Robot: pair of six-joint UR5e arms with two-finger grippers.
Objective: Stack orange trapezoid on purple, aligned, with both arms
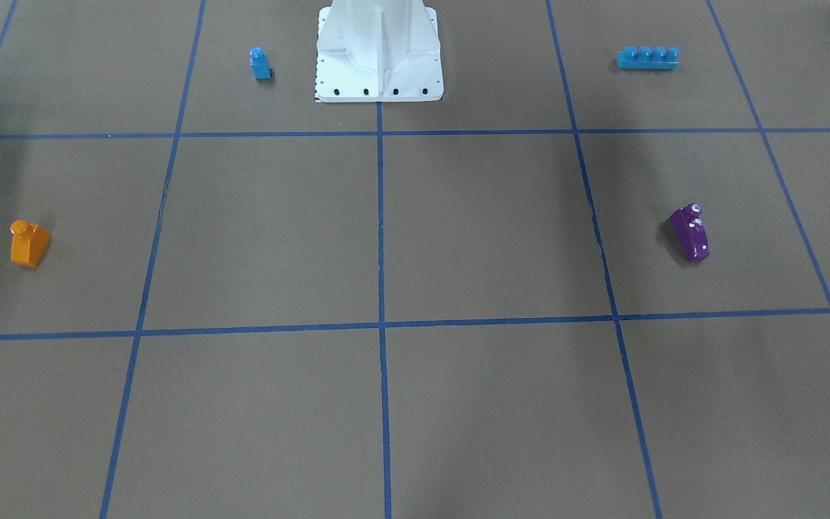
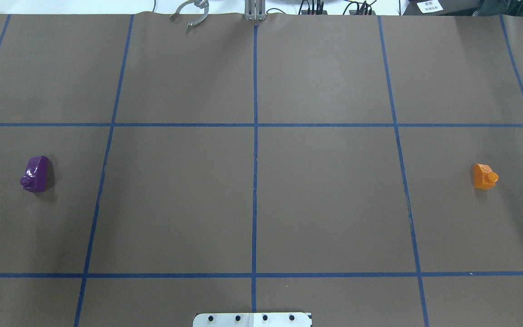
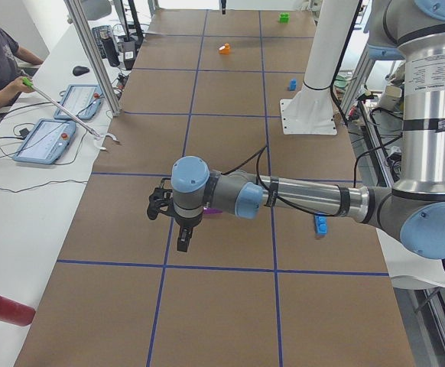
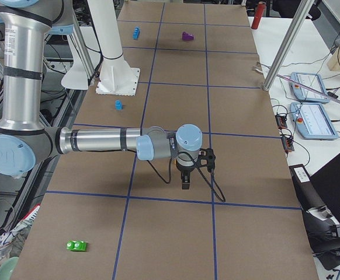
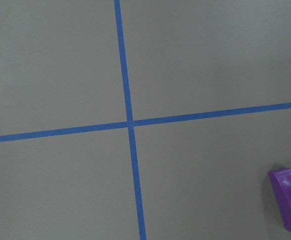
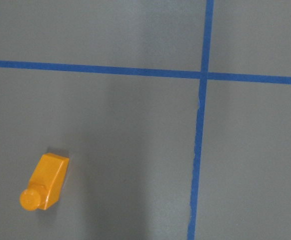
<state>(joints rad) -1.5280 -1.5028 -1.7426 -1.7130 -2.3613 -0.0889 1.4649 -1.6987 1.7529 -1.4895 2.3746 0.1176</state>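
Note:
The orange trapezoid [image 1: 29, 244] sits upright on the brown table at the robot's right; it also shows in the overhead view [image 2: 485, 176] and low left in the right wrist view [image 6: 44, 182]. The purple block [image 1: 690, 232] lies at the robot's left [image 2: 36, 173], at the lower right edge of the left wrist view [image 5: 289, 205]. My left gripper [image 3: 180, 238] hangs above the table by the purple block. My right gripper [image 4: 186, 182] hangs above the orange block's area. Both show only in the side views, so I cannot tell whether they are open or shut.
A small blue single-stud block [image 1: 260, 63] and a long blue four-stud brick [image 1: 648, 58] flank the white base [image 1: 379, 58]. A green block [image 4: 76, 245] lies at the table's right end. An operator with a reaching stick [image 3: 54, 95] is at the far side.

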